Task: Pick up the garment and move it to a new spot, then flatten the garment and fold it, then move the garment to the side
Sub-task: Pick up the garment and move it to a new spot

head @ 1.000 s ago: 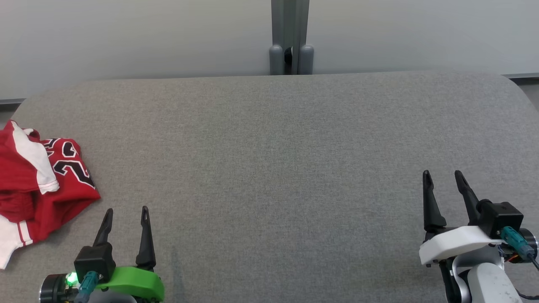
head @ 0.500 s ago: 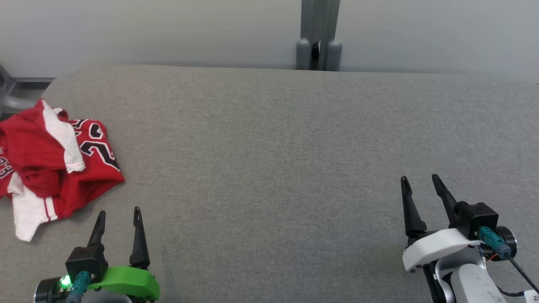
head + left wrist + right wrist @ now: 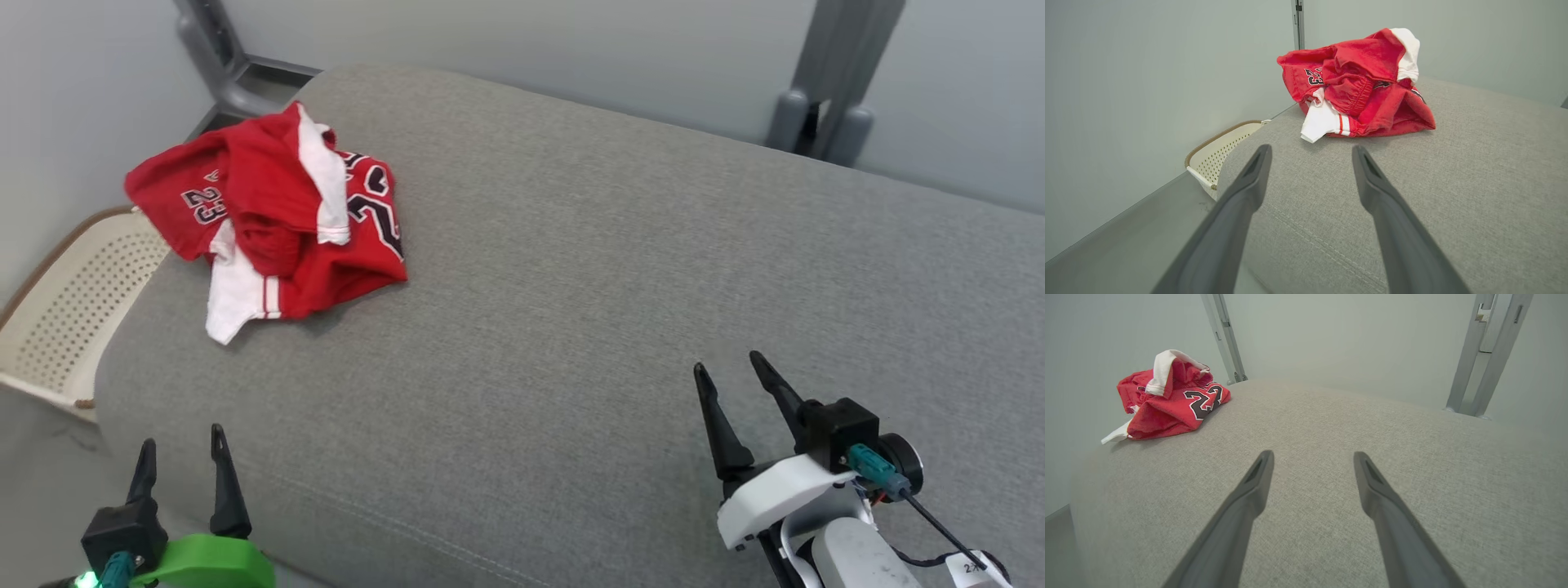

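- Here is the garment (image 3: 277,220): a crumpled red heap with white trim and black-and-white numerals, lying at the far left corner of the grey fabric worktop (image 3: 571,286).
- One "23" shows on a red fold at its left, and larger numerals face the middle of the worktop.
- A white flap with red stripes pokes out at its near side, flat on the fabric.
- The left side of the heap reaches right to the worktop's left edge.
- Over to the left gripper (image 3: 181,438), low at the near left corner of the worktop: fingers spread wide, nothing between them, well apart from the garment.
- Its wrist camera looks straight along those fingers at the heap, which sits ahead of the tips and a little to the right of centre.
- In that view one finger lines up with the worktop's rounded edge, the other lies over the grey fabric.
- The right gripper (image 3: 727,362) stands at the near right, fingers parted just as wide and empty, bare fabric showing between them.
- From the right wrist view the garment sits far off at the upper left, big numerals turned this way.
- A cream perforated basket (image 3: 73,302) with a brown rim sits beside the worktop's left edge, lower down.
- Grey metal posts (image 3: 833,82) rise against the pale wall behind the worktop, with another at the far left corner just behind the garment.
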Available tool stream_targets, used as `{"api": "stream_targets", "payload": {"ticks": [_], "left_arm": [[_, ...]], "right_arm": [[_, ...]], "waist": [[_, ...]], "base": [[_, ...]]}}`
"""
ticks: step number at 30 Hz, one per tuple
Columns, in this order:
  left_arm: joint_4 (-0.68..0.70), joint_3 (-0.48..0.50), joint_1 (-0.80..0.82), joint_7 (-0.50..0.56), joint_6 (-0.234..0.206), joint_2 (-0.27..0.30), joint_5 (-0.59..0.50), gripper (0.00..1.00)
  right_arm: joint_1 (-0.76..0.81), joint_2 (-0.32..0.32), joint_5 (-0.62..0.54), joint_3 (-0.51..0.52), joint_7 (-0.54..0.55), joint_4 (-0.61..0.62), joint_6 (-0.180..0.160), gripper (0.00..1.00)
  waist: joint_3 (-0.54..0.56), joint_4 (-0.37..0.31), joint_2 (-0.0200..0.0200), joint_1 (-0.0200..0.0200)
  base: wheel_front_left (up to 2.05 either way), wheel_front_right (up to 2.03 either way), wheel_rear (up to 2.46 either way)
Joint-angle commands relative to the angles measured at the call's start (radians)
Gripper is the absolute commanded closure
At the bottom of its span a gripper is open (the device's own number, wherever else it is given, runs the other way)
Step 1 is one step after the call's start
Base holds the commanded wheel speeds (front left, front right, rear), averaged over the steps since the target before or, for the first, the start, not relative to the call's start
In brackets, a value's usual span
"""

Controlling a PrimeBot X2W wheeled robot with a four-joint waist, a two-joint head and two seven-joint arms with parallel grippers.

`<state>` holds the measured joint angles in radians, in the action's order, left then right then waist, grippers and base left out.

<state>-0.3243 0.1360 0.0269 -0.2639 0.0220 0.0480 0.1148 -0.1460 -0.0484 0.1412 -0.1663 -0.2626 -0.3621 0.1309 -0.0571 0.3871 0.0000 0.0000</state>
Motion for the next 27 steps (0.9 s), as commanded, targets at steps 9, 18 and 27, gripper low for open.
{"api": "stream_targets", "payload": {"ticks": [9, 18, 27], "left_arm": [[0.031, 0.065, -0.05, -0.001, -0.016, 0.004, 0.023, 0.0], [-0.003, 0.035, -0.025, -0.001, -0.003, 0.004, 0.027, 0.0], [-0.114, 0.072, 0.143, -0.001, 0.07, 0.025, 0.046, 0.0]], "right_arm": [[-0.045, -0.005, 0.018, -0.112, -0.003, -0.04, 0.0, 0.0], [-0.024, -0.005, 0.002, -0.101, -0.003, -0.051, 0.0, 0.0], [-0.059, -0.005, -0.04, -0.113, -0.003, -0.029, 0.0, 0.0]], "waist": [[-0.019, 0.153, 0.0, 0.0], [-0.019, 0.146, 0.0, 0.0], [-0.094, 0.089, 0.0, 0.0]], "base": [[0.0, 0.0, 0.0], [0.0, 0.0, 0.0], [0.0, 0.0, 0.0]]}}
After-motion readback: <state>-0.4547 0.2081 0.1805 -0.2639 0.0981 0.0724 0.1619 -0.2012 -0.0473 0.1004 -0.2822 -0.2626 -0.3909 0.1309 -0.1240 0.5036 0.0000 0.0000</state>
